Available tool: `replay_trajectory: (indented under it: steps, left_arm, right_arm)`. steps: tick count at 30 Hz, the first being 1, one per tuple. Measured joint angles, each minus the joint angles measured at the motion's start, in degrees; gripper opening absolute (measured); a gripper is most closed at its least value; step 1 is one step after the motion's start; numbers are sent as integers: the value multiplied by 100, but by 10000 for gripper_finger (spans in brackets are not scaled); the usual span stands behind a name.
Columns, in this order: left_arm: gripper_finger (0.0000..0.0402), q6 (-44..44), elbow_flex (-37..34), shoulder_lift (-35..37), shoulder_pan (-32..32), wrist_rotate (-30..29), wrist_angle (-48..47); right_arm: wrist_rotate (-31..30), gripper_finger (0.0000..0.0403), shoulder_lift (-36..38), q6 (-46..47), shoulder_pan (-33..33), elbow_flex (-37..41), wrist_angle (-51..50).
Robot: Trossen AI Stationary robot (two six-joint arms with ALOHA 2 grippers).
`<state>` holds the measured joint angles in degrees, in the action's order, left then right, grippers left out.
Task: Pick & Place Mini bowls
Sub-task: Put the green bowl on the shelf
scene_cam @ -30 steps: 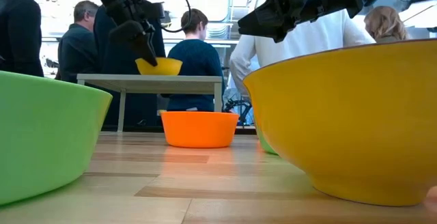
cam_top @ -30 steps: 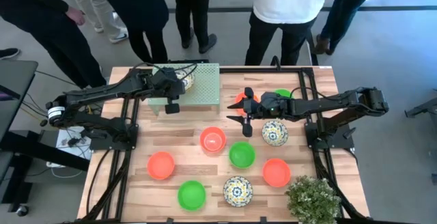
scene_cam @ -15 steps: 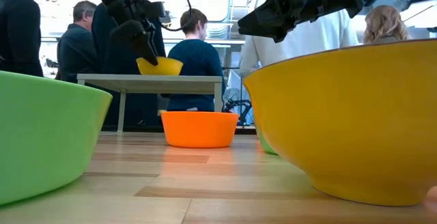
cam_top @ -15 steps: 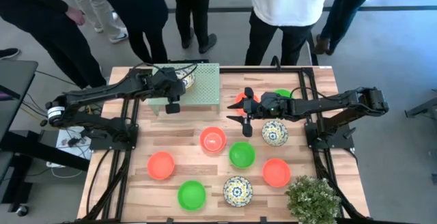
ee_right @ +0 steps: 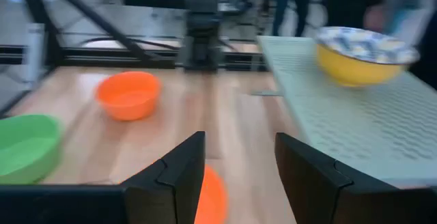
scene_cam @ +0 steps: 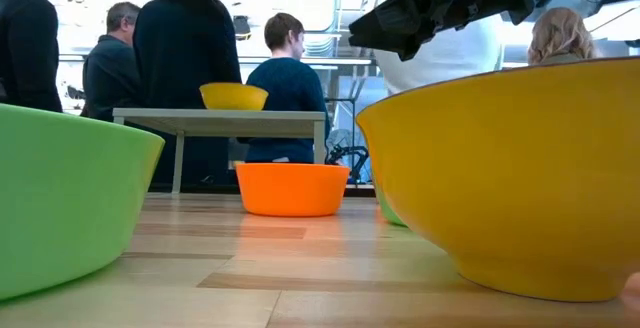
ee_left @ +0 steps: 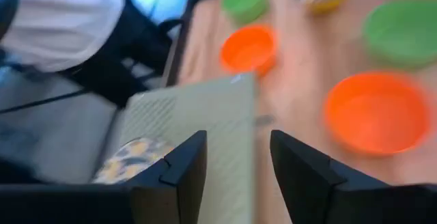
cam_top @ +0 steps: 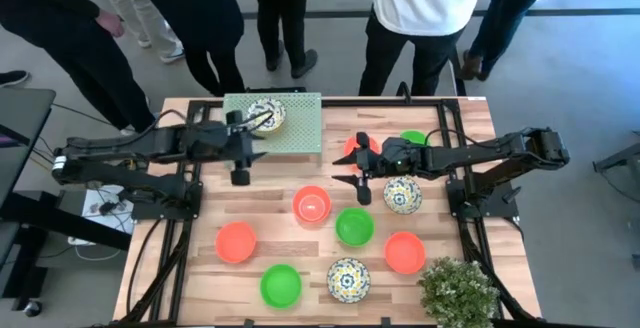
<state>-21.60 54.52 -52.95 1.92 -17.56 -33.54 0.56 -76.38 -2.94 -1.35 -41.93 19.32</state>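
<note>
A floral bowl (cam_top: 266,116) sits alone on the pale green platform (cam_top: 300,133) at the far side of the surface (cam_top: 270,208). Most other bowls lie on the wood in front: orange (cam_top: 311,205), green (cam_top: 353,226), floral (cam_top: 402,194), orange (cam_top: 236,241), green (cam_top: 281,285), floral (cam_top: 348,278), orange (cam_top: 404,252). The left end effector (cam_top: 240,174) hangs just before the platform, fingers spread and empty. The right end effector (cam_top: 357,177) hovers beside the middle orange bowl, fingers spread, empty. A plant (cam_top: 458,290) stands at the near right corner.
</note>
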Motion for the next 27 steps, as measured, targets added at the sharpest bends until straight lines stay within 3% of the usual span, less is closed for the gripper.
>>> replay_trajectory:
  steps: [5, 9, 13, 17, 22, 27]
  left_arm:
    - [160, 804, -267, 315, -517, 845, 24]
    - [159, 1295, -1018, 498, -894, 927, 121]
    - [159, 1593, -1847, 575, -1199, 922, 1033]
    - [159, 1615, -2393, 536, -1405, 907, 1901]
    - [159, 1726, -2615, 554, -1501, 903, 2108]
    - [159, 1763, -2638, 586, -1503, 905, 2126]
  right_arm:
    - [402, 172, -126, -2, 237, 10, -20]
    - [482, 172, -615, -4, 418, -143, -42]
    - [808, 173, -1320, -2, 546, -768, -434]
    - [863, 172, -2068, -3, 684, -1629, -1438]
    - [854, 172, -2753, 176, 872, -2654, -3075]
    - [837, 172, -2988, 496, 1045, -3443, -4542]
